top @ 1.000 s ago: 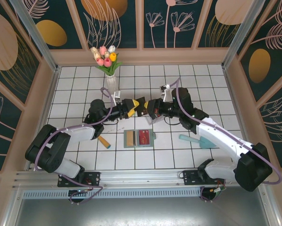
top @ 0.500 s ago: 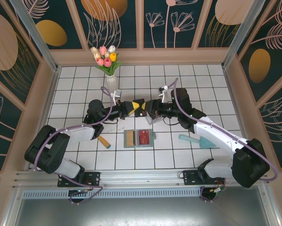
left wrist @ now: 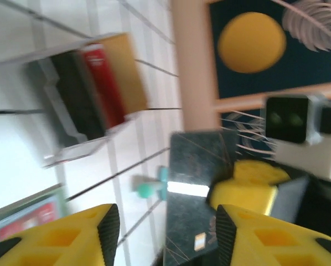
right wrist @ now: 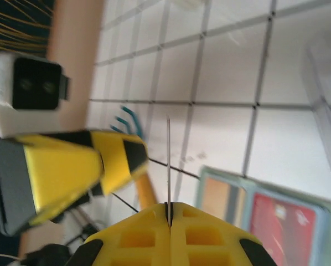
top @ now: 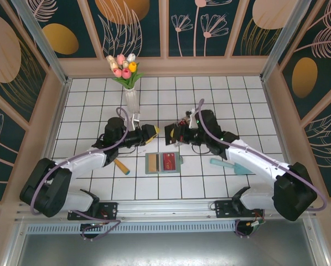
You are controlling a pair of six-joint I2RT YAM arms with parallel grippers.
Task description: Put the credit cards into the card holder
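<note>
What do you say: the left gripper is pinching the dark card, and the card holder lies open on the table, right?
Wrong gripper. The right gripper pinches the dark card, seen edge-on in the right wrist view; the left gripper stands open. The card holder does lie open on the table.

card holder (top: 162,172) grey-green | red card (top: 168,161) | tan card (top: 152,163) | dark grey card (left wrist: 193,160) | left pincer (top: 155,131) yellow-black

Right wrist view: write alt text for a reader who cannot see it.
The right arm's yellow end effector is shut on a thin dark plastic credit card, seen edge-on above white floor tiles. The open grey-green card holder lies lower right; the left arm's yellow-and-black end effector is at left.
</note>
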